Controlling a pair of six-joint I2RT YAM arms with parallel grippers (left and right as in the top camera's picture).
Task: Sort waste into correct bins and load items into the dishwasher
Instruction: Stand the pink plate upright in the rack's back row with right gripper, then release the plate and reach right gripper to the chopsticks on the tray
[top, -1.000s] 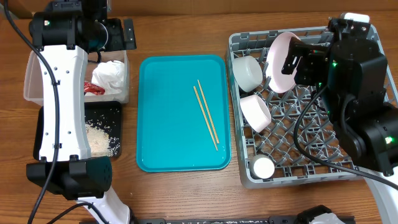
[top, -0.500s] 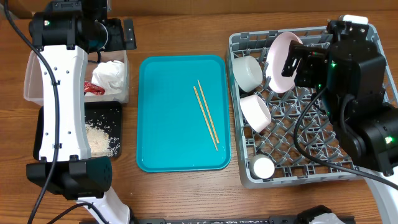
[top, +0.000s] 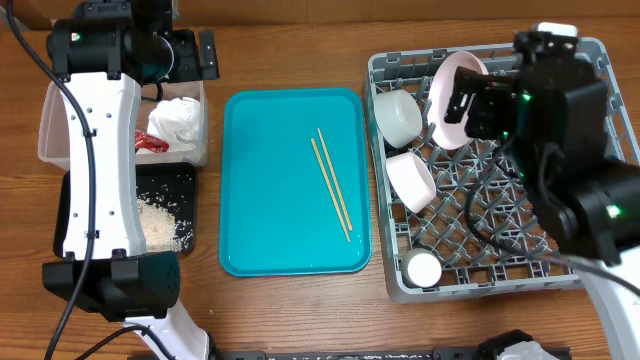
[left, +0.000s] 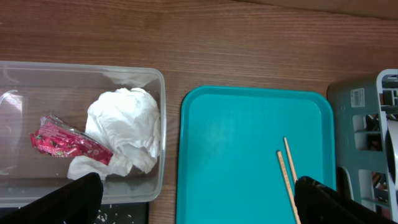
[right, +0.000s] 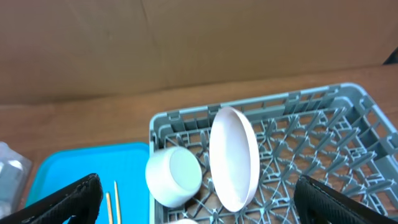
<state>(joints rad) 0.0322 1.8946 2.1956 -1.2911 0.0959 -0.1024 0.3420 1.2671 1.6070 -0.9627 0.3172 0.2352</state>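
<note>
The grey dish rack (top: 470, 238) at right holds a pale pink plate (top: 450, 95) on edge, two white bowls (top: 398, 115) (top: 411, 180) and a small white cup (top: 422, 269). Two chopsticks (top: 330, 182) lie on the teal tray. The clear tub (top: 55, 125) holds the white napkin (top: 178, 122) and red wrapper (top: 150, 142). The black tray (top: 175, 180) holds rice (top: 160, 222). My left gripper (left: 199, 202) is open and empty, high above the gap between tub and teal tray. My right gripper (right: 199, 199) is open and empty above the pink plate (right: 234, 158).
The teal serving tray (top: 270, 200) lies in the middle between the bins and the rack. The left arm's white links hang over the tub and black tray. The right arm covers the rack's right half. Bare wooden table runs along the far edge.
My right arm has shifted a little to the left above the rack. The pink plate, bowls, chopsticks and left arm have not moved.
</note>
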